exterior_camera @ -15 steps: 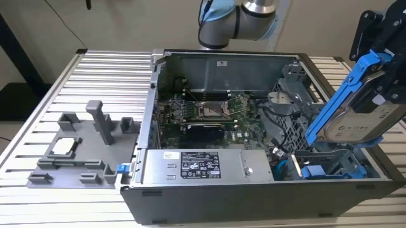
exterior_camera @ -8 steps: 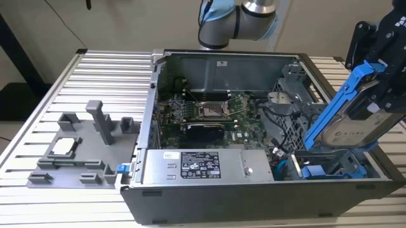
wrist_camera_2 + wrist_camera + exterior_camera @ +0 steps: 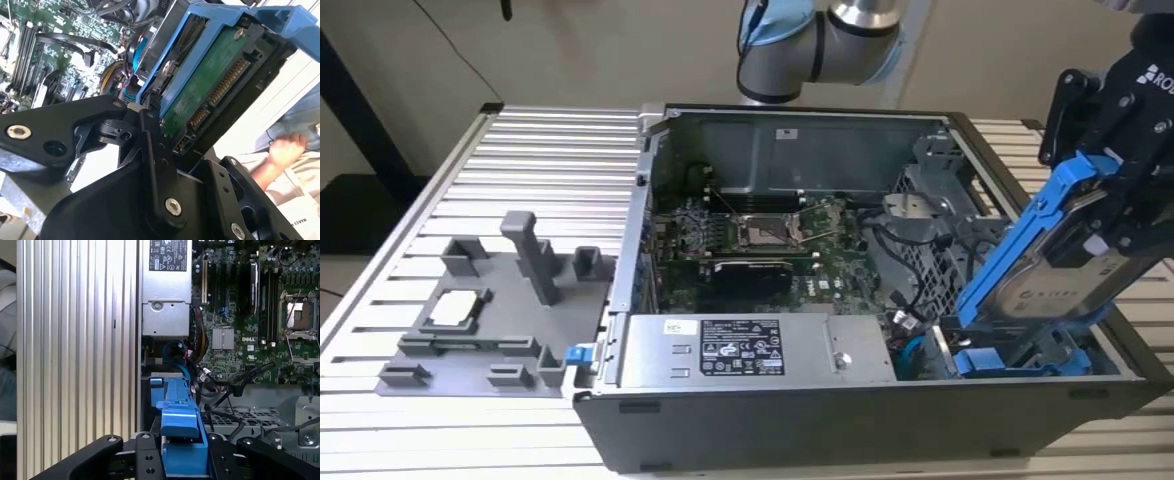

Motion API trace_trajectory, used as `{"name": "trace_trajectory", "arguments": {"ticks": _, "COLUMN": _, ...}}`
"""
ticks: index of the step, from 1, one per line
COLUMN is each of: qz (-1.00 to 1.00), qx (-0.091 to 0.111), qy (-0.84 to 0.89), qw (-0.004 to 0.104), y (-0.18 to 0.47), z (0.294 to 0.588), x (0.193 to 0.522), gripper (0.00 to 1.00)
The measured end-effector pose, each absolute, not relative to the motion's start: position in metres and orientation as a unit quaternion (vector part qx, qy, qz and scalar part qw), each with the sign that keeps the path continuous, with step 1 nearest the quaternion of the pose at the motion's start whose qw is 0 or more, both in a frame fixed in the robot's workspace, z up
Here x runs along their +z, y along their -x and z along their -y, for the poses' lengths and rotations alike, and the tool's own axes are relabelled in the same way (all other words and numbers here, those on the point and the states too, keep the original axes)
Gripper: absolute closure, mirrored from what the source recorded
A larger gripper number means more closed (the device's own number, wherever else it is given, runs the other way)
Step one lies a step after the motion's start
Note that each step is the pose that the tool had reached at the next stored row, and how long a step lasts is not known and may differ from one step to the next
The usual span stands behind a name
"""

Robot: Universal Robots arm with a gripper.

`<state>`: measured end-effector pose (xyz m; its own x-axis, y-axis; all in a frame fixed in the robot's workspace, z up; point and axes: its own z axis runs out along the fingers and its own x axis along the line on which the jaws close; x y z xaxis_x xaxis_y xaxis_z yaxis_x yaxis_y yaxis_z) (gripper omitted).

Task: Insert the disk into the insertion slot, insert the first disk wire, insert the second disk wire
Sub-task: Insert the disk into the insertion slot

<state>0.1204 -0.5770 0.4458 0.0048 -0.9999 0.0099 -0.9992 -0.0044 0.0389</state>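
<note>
Ribbed aluminium counter point(image 3: 520, 150) carries an open computer case point(image 3: 854, 420). In the exterior view I note a grey moulded fixture point(image 3: 494, 300) on the counter just outside the case wall, on the exterior view's left. Inside the case lie the motherboard point(image 3: 761, 235) and a labelled power supply point(image 3: 734, 350). The end effector point(image 3: 1107, 210) hangs over the case corner on the exterior view's right, clamped on the disk point(image 3: 1047, 285). The disk is steeply tilted: its upper end is in the grip and its lower end is down inside the case, just beside a second blue carrier point(image 3: 1021, 362) that lies flat there. I cannot tell whether the lower end has entered its bay.

In the second wrist view, the black fingers point(image 3: 150, 130) are closed against the disk's blue frame, with the disk's green circuit board facing the camera. A person's hand point(image 3: 285, 150) rests outside the case, well apart from the disk.

In the first wrist view, the disk's blue frame edge sits pinched between the two black fingers, pointing down into the case beside the power supply, with blue and black cables bunched just beyond it.
</note>
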Motion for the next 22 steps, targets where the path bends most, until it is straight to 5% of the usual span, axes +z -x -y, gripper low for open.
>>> {"name": "trace_trajectory", "arguments": {"ticks": 22, "qz": 0.703, "qx": -0.009, "qy": -0.711, "qw": 0.018, "y": -0.127, "z": 0.573, "x": 0.415, "gripper": 0.67}}
